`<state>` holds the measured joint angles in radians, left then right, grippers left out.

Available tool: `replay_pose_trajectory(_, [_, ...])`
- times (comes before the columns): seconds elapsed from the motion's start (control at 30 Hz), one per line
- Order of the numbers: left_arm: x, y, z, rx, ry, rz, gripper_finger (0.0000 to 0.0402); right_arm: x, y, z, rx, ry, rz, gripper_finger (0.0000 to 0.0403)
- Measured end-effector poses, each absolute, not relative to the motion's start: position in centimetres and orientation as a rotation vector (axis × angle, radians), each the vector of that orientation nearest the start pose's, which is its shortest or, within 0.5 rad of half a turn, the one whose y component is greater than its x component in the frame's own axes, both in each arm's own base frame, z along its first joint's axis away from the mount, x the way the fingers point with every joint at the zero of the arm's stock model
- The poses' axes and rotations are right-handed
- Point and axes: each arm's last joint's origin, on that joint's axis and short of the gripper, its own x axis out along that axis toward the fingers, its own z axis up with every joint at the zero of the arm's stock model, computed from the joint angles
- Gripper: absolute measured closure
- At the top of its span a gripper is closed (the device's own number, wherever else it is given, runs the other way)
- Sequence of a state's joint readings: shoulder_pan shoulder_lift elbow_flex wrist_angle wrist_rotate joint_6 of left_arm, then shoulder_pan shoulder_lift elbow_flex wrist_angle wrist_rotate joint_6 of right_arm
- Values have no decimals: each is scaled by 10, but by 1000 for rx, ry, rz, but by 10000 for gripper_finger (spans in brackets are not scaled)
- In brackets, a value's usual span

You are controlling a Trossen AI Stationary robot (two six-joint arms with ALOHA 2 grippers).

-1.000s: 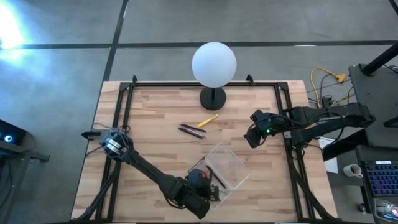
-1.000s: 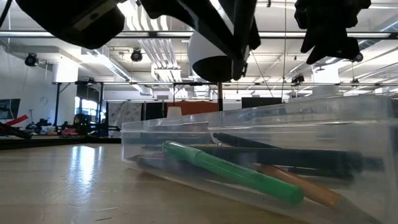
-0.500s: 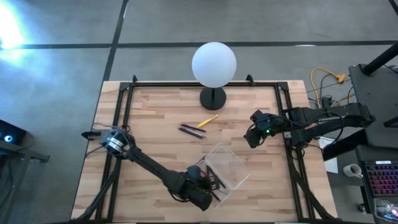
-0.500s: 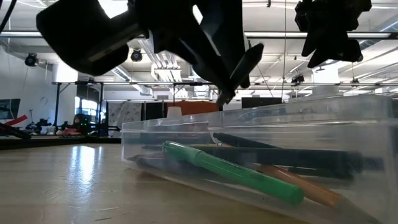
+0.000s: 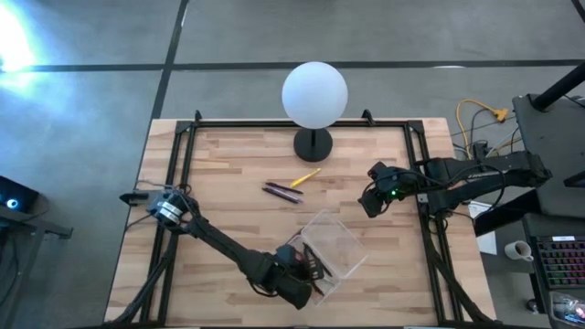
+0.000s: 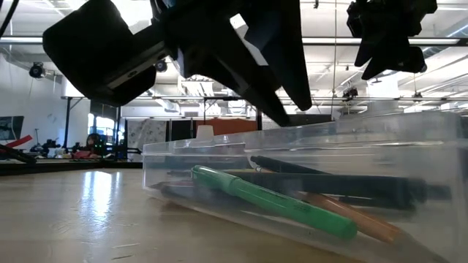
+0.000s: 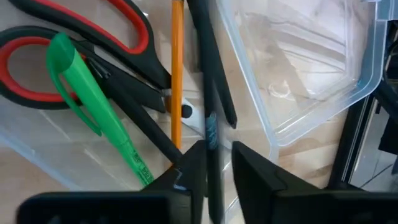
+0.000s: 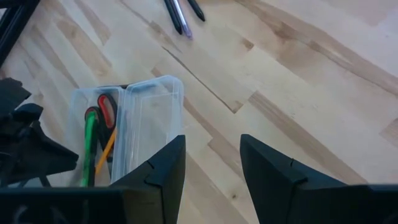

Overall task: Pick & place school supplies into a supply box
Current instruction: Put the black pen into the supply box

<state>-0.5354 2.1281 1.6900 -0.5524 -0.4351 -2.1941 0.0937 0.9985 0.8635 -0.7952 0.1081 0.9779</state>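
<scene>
Left wrist view shows a dark pen [image 7: 210,93] being released from the left gripper [image 7: 217,163] fingers over the clear box [image 7: 298,112], apparently beside scissors [image 7: 74,56], green marker [image 7: 93,112] and pencil [image 7: 176,68], while the right gripper [image 5: 373,199] hangs open, well apart.

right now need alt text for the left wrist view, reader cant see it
The left gripper is releasing a dark pen from its fingers over the clear supply box. Inside lie red-handled scissors, a green marker and an orange pencil.
</scene>
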Motion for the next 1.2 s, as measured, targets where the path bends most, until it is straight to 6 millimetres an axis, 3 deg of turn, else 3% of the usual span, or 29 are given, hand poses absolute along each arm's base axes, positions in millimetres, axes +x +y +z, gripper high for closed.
replay_pose_trajectory(0.3, [401, -224, 202, -1507, 560, 786, 249, 185, 14, 275, 807, 832, -465, 259])
replay_pose_trajectory(0.43, [402, -224, 220, -1383, 590, 699, 241, 185, 14, 275, 784, 827, -469, 259])
replay_pose_trajectory(0.57, [403, -212, 242, -1202, 640, 676, 240, 185, 14, 275, 725, 843, -432, 259])
replay_pose_trajectory(0.87, [409, -146, 291, -538, 916, 593, 240, 181, 14, 273, 526, 922, -315, 259])
replay_pose_trajectory(1.03, [410, -97, 292, -250, 1100, 568, 240, 180, 14, 272, 454, 941, -307, 259])
replay_pose_trajectory(1.2, [411, -46, 270, -10, 1327, 387, 240, 181, 12, 272, 386, 927, -329, 259])
